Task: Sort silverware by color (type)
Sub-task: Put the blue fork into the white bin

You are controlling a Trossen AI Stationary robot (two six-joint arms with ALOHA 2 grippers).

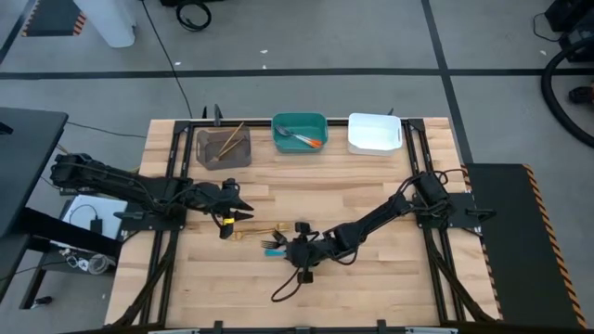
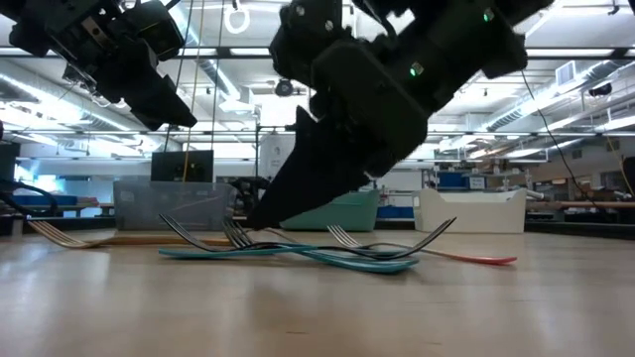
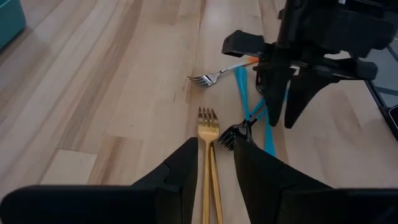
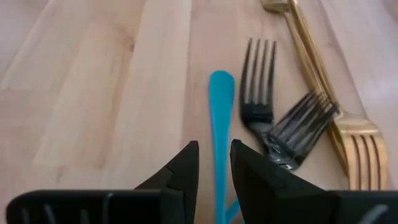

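Several pieces of silverware lie crossed on the wooden table near its middle [image 1: 272,243]: two dark forks [image 4: 258,93], teal-handled pieces [image 4: 221,106], gold forks [image 3: 208,124] and a silver fork with an orange handle [image 3: 211,76]. My right gripper [image 4: 214,146] slants down onto this pile, open by a narrow gap, one finger on either side of a teal handle. My left gripper [image 3: 214,146] hangs open above the table to the pile's left [image 1: 239,215]. The gold forks show between and beyond its fingers, untouched. My right gripper comes slanting down from the table's right along the teal handle [image 4: 220,134], which lies flat on the table in the gap between the fingers. I cannot tell whether the fingers touch it.
Three bins stand along the far edge: a grey one [image 1: 223,147] with gold pieces, a teal one [image 1: 299,133] with orange-handled silver pieces, and a white one [image 1: 374,133]. A dark cable loops in the air from the right gripper [image 1: 288,283]. Bare wood lies toward the near edge.
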